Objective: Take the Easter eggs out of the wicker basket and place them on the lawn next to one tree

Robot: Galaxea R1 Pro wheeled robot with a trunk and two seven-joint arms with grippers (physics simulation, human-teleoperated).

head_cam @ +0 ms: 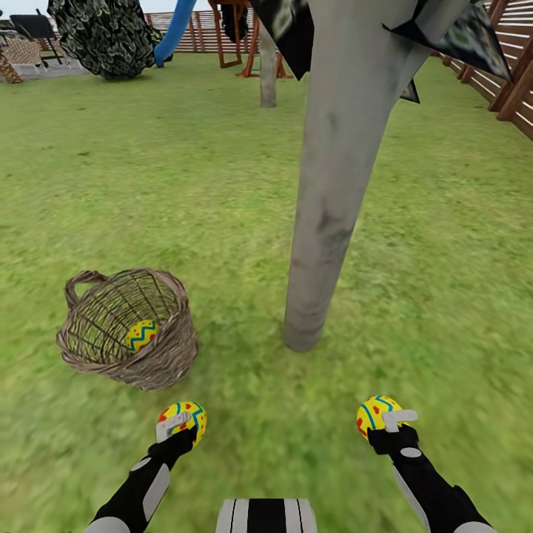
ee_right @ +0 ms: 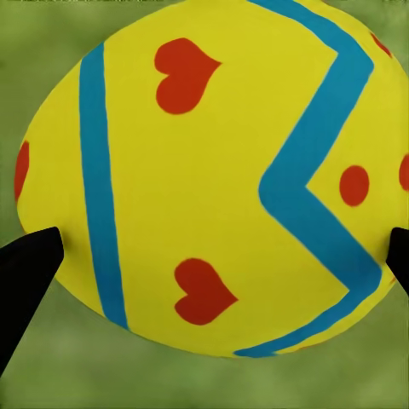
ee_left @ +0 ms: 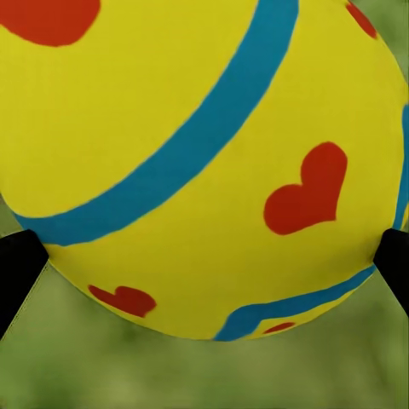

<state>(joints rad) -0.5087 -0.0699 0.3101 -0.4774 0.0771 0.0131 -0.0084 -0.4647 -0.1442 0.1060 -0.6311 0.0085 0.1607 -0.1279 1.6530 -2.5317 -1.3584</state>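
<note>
Left gripper and right gripper each pinch a yellow blue-zigzagged egg beside the pale grey trunk; third egg lies in the brown wicker basket.

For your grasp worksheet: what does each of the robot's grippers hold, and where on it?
The left gripper and the right gripper each hold one egg, fingers pressing its opposite sides.

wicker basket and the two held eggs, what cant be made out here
- Wicker basket, head view: its weave and near wall hide most of the inside; one egg shows through.
- Left gripper, left wrist view: its egg runs off the picture's edges.
- Right gripper, right wrist view: its egg hides the lawn beyond.
- Tree, head view: crown cut off by the edge.
</note>
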